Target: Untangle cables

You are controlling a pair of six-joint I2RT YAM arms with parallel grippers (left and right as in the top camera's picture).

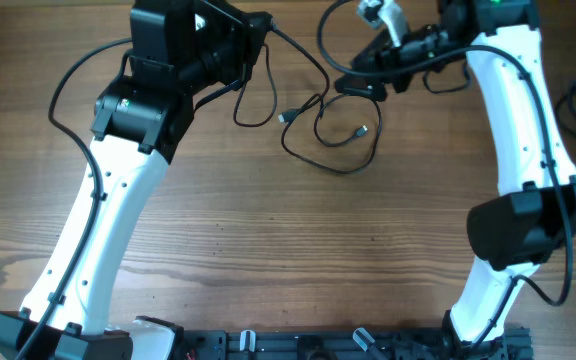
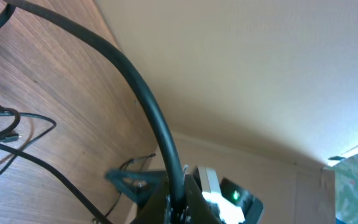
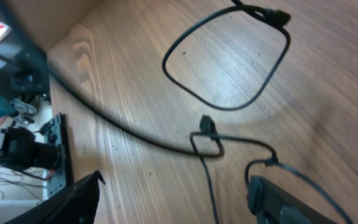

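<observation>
Overhead straight down; left wrist tilted up, perhaps at ceiling [image 2: 260,74]; right wrist close on cables [image 3: 207,124], shared with overhead.

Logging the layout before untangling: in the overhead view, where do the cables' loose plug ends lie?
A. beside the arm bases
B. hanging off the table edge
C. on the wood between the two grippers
C: the plug ends of the cables rest on the wooden table, between the left gripper and the right gripper.
</observation>
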